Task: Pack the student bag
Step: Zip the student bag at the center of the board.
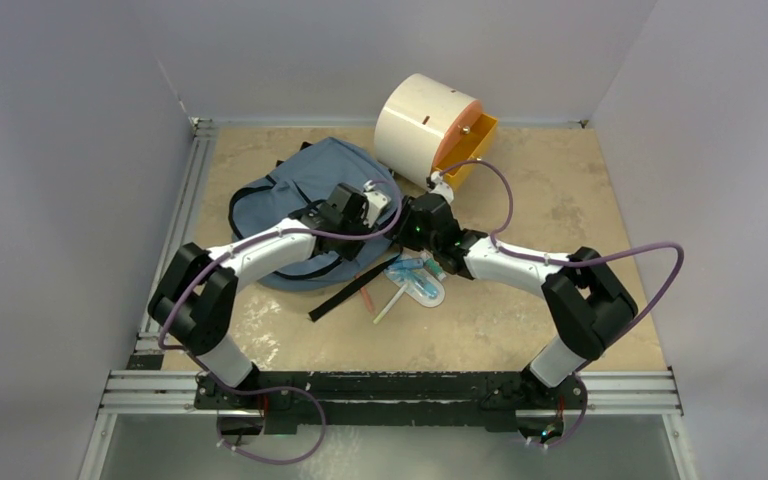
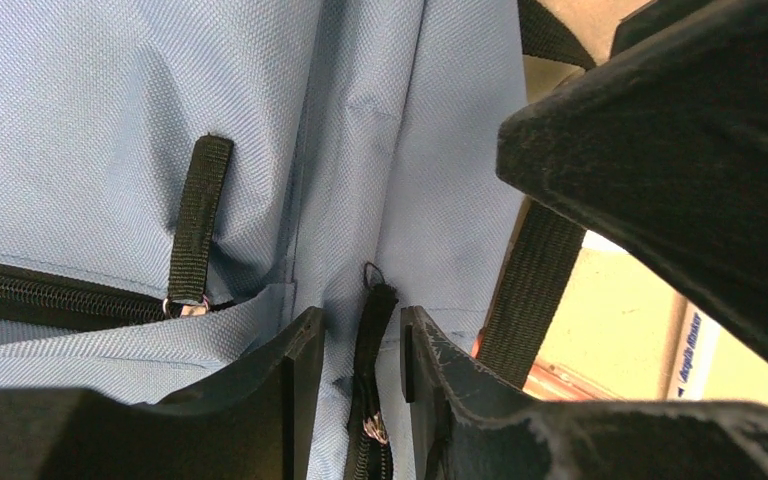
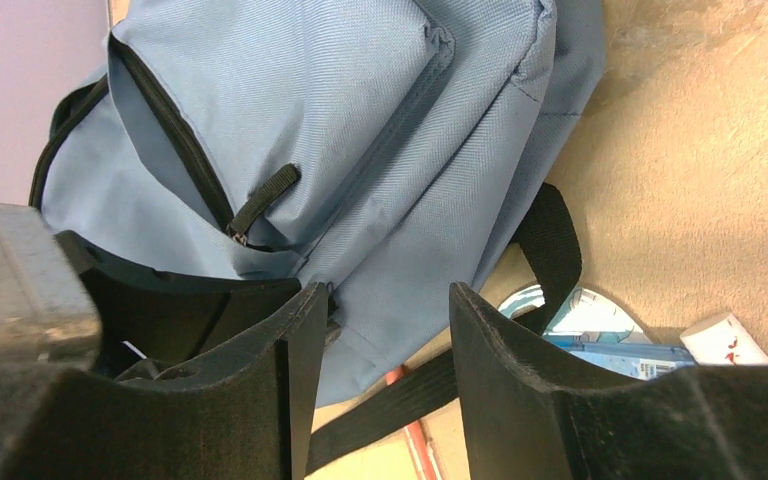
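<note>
At the near edge of the table (image 1: 580, 200), bare tan, mottled surface lies between the arm bases and the clutter. Toward the middle sit a clear blister pack (image 1: 422, 283), a white pen (image 1: 388, 307) and a flat black strap (image 1: 345, 297). Just beyond, both wrists meet over the student bag (image 1: 320, 170), slate-blue woven cloth lying left of centre toward the far edge. The left gripper (image 2: 360, 345) has its pincer narrowly apart, straddling a black zipper pull (image 2: 375, 310) without visibly pinching it, which only its wrist view shows. The right gripper (image 3: 385, 340) stands parted above the bag's edge, and its view shows a black zipper (image 3: 190, 315). A smooth cream cylindrical cabinet (image 1: 422, 122) with an orange drawer (image 1: 475, 145) sits at the far edge, with bare surface to its right
</note>
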Available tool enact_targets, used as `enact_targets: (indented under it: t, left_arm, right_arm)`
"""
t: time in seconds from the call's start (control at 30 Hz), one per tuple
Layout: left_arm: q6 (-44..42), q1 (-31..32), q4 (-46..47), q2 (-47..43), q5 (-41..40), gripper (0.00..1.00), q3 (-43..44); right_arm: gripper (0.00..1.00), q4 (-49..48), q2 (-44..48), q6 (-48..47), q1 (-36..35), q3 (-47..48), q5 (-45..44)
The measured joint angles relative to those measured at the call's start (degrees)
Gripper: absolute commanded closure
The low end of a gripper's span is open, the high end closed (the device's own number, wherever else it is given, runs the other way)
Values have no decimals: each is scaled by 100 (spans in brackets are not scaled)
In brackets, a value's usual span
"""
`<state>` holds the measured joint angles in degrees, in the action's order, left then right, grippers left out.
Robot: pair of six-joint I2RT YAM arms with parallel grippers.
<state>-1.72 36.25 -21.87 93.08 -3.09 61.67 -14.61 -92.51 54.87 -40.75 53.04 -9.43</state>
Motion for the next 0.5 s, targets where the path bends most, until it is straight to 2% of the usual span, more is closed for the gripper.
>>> enact_targets:
  t: [0.17,0.43,0.5]
  left_arm:
    - [-74,68,2,122,-214,73,0]
    - [-96,177,2,144,-511,100,-4]
    - [-94,181,0,144,-584,100,-4]
  right_arm:
    - [50,-46,0,2,33,-15,0]
    - [52,-162,0,24,68,-188,9]
    - [53,-170,0,26,70,-232,17]
